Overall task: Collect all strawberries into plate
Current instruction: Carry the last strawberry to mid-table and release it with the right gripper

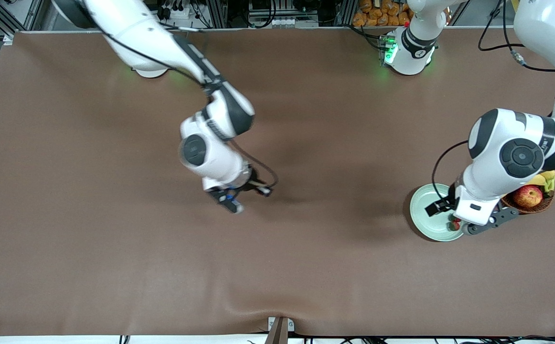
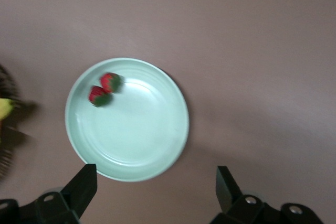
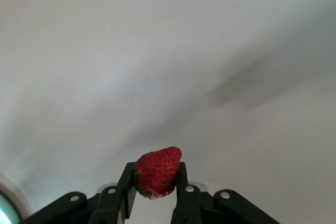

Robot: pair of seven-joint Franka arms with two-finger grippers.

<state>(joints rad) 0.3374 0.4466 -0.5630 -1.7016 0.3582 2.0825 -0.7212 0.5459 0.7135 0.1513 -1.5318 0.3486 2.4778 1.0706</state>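
Two strawberries point(image 2: 105, 89) lying touching in the plate point(image 2: 152, 150), close to its rim toward the basket point(image 1: 540, 206). Plate on the brown surface point(image 1: 115, 248) at the left arm's end, just beside the basket with apple point(image 1: 528, 196) and bananas point(image 1: 546, 180). Left tool point(image 2: 156, 188) above the plate, fingers spread wide, holding nothing. Right tool point(image 3: 155, 191) over bare mid-surface, clamped narrow on a third strawberry point(image 3: 157, 172).

There are three small red strawberries: two point(image 2: 110, 82) point(image 2: 98, 96) lie in the one round pale mint-green plate point(image 2: 157, 150), one point(image 3: 157, 172) is apart from it. Beside the plate stands one brown wicker basket point(image 1: 540, 206) with one red-yellow apple point(image 1: 528, 196).
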